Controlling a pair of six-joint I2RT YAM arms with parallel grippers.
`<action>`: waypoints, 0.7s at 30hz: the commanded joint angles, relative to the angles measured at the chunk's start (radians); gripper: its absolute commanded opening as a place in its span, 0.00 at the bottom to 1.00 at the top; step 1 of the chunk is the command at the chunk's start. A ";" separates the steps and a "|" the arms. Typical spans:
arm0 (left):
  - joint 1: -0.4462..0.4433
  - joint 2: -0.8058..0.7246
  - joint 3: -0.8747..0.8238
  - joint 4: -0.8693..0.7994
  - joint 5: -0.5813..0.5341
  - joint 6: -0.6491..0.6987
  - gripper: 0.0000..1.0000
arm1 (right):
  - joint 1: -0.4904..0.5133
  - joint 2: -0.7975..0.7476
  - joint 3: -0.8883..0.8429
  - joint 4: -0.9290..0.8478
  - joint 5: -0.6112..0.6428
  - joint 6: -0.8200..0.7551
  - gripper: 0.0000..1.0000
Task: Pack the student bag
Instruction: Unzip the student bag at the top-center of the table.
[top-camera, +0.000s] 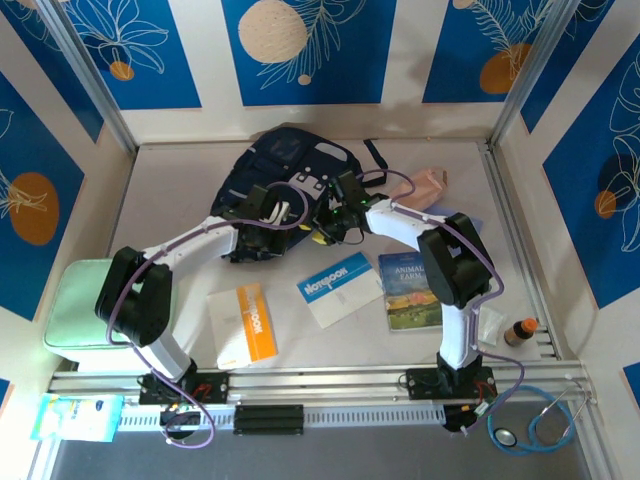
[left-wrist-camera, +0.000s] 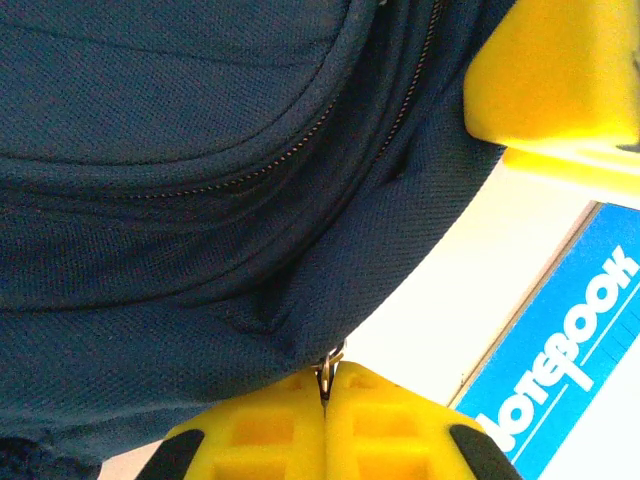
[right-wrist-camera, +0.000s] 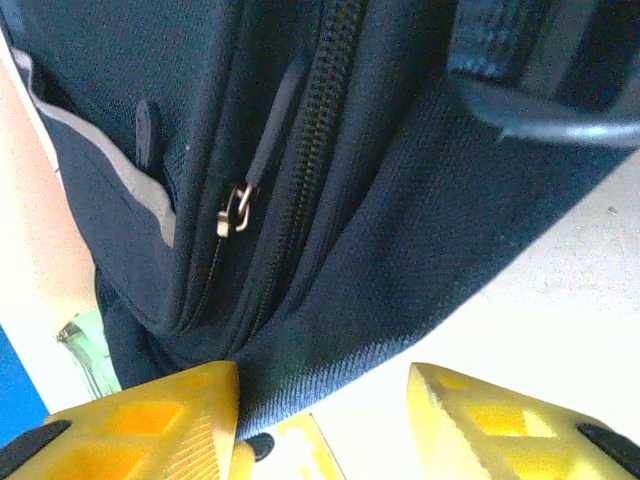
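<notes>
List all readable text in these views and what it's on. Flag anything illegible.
"NOTEBOOK": blue-and-white notebook; the left wrist view crops it to "OTEBOOK".
"NOTEBOOK": orange-and-white notebook, running along its spine side, faint.
"ANIMAL FARM": book, top of the cover.
Too small or blurred to read: packet by the rail, bottle label, the book's smaller print.
</notes>
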 joint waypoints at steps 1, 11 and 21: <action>-0.010 -0.012 -0.008 0.007 0.050 -0.002 0.00 | 0.000 0.047 0.048 0.014 0.017 0.018 0.42; -0.005 -0.023 -0.005 -0.046 -0.018 0.015 0.00 | -0.025 0.069 0.039 0.027 0.017 -0.002 0.12; 0.075 -0.097 -0.062 -0.159 -0.171 0.128 0.00 | -0.081 0.012 0.018 -0.021 0.067 -0.114 0.06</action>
